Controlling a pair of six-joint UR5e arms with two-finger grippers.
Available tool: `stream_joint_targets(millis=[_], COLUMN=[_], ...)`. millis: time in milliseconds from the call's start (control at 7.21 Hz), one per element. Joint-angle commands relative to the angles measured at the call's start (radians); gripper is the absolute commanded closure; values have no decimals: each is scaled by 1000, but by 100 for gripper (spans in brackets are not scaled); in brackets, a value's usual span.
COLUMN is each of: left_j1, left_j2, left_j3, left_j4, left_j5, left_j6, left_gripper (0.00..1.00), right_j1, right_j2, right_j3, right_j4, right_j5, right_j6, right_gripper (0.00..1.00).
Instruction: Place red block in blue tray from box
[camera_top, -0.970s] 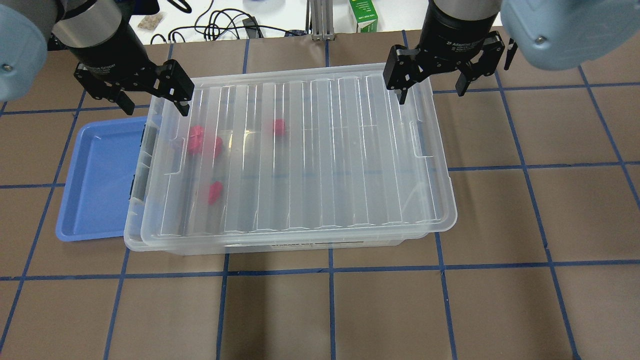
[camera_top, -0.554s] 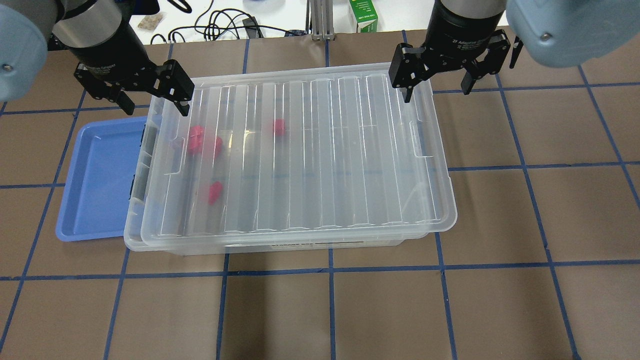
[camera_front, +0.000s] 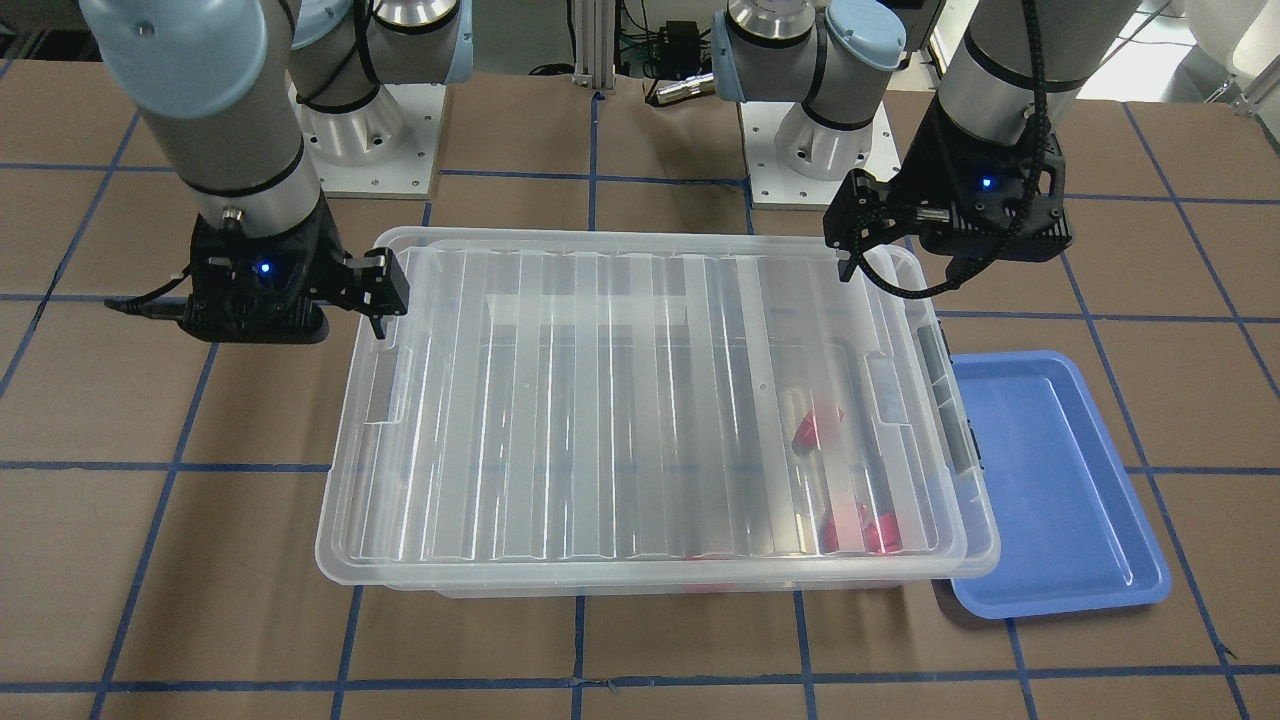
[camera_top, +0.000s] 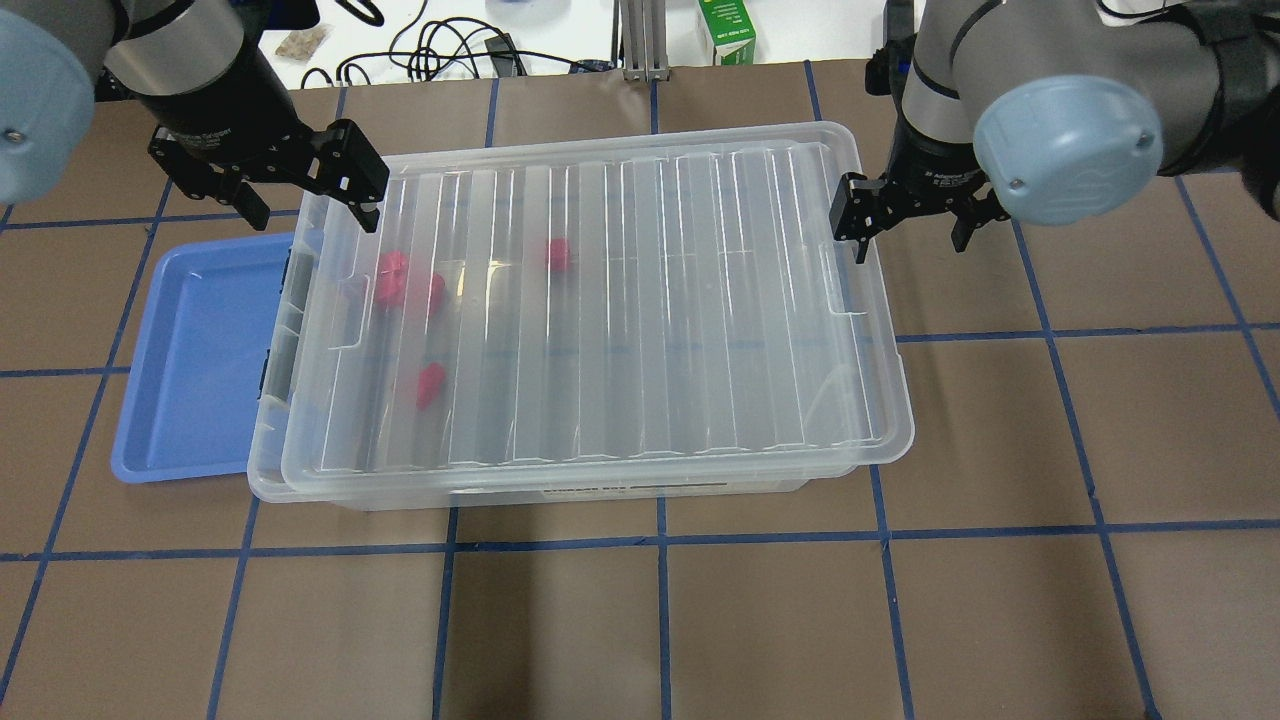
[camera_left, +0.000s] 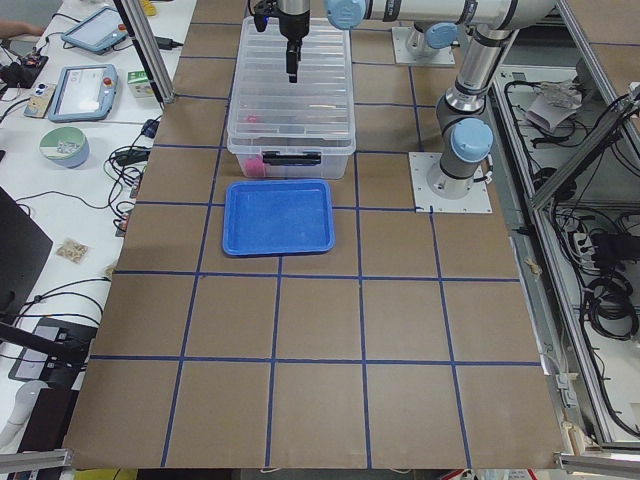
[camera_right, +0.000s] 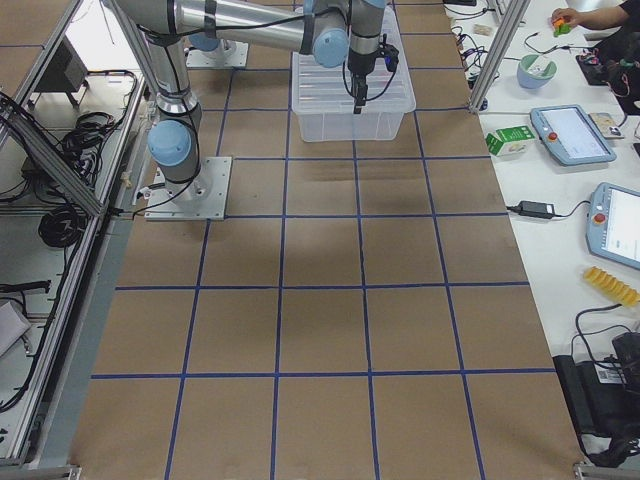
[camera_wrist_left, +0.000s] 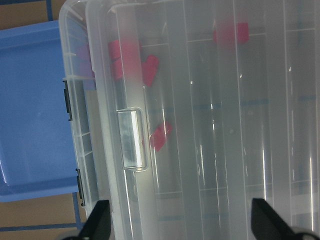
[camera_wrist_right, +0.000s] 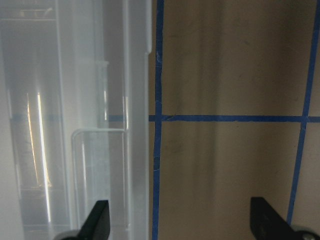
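The box (camera_top: 560, 490) is a clear bin with its ribbed lid (camera_top: 640, 320) lying on top, slightly askew. Several red blocks (camera_top: 392, 278) show through the lid at the box's left end, and also in the left wrist view (camera_wrist_left: 160, 136). The blue tray (camera_top: 200, 370) lies against the box's left end, partly under it, and holds nothing. My left gripper (camera_top: 312, 210) is open above the lid's far left corner. My right gripper (camera_top: 910, 242) is open beside the box's right end, one finger at the lid's edge, the other over the table.
A green carton (camera_top: 728, 35) and cables (camera_top: 440, 50) lie beyond the table's far edge. Brown table surface with blue tape lines (camera_top: 660, 540) surrounds the box. The robot bases (camera_front: 810, 150) stand behind the box in the front-facing view.
My right gripper has moved right and nearer, from over the lid's far right corner to beside the box's right end. The left gripper, box and blocks have not moved.
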Motion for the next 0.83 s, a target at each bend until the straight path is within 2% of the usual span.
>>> stream_joint_targets(millis=[0,416,693], left_j1=[0,0,0], left_j2=[0,0,0], left_j3=[0,0,0], left_j4=[0,0,0], left_j5=[0,0,-1], left_j6=[-2,-2,-3], left_gripper=[0,0,0], right_j1=[-13,-42,-159], right_j2=[30,44,39], right_j3=[45,38,48], right_j4=[-54,-92,-101], right_j5=[7,-8,-39], right_j6=[-10,-78,-193], right_gripper=[0,0,0])
